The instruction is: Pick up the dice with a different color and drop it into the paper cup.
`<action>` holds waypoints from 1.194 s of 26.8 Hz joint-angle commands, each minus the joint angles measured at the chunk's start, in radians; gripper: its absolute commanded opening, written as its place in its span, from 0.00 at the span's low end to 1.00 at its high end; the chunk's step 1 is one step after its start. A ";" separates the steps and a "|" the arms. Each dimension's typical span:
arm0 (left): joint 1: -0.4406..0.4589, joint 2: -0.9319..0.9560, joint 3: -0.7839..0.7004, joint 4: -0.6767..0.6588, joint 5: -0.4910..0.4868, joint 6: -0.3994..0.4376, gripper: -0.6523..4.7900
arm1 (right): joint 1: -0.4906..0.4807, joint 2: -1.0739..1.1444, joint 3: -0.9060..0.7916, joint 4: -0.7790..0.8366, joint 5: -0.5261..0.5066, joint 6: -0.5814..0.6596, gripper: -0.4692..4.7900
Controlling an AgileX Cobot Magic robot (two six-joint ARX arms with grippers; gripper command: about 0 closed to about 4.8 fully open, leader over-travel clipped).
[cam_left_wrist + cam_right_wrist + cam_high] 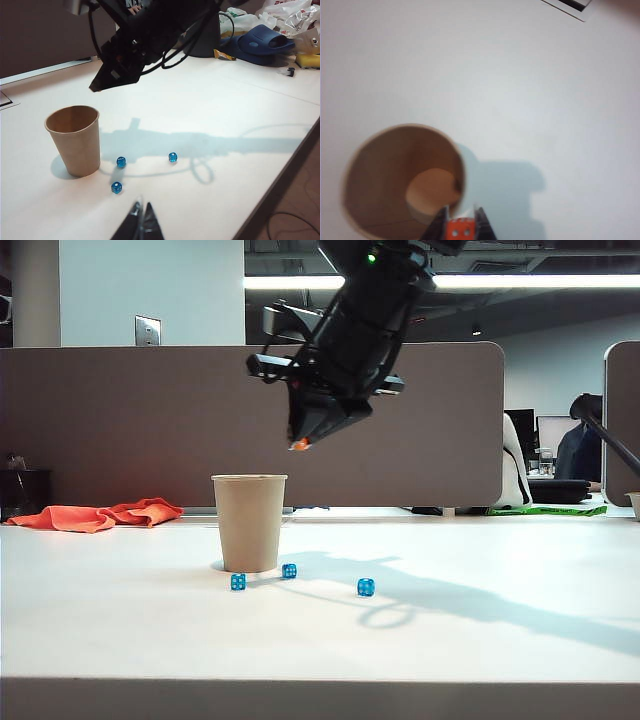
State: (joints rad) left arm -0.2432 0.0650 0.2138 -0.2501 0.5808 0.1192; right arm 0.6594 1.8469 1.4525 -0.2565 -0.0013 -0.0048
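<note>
Right gripper [460, 231] pinching orange die [460, 230] shd centre over cup [402, 180] rim before releasing; left gripper [141, 220] pressed together, parked near table edge.

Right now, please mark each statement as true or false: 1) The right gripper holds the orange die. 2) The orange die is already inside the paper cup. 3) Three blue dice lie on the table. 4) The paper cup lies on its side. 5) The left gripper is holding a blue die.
1) True: the right gripper is shut on the orange die, in the air above the paper cup.
2) False: the die is between the fingers; the cup is empty.
3) True: three blue dice lie on the table beside the cup.
4) False: it stands upright.
5) False: the left gripper, low over the table's near edge, is shut and holds nothing.
</note>
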 commanded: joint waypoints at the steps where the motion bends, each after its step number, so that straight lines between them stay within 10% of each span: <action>1: 0.000 0.001 0.005 0.013 0.007 0.000 0.11 | 0.029 -0.006 0.005 0.023 -0.027 0.000 0.17; 32: 0.000 0.001 0.005 0.013 0.011 0.000 0.11 | 0.083 -0.006 0.005 0.090 -0.019 0.000 0.29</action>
State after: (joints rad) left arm -0.2436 0.0650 0.2138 -0.2501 0.5838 0.1192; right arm 0.7410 1.8473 1.4540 -0.1875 -0.0219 -0.0051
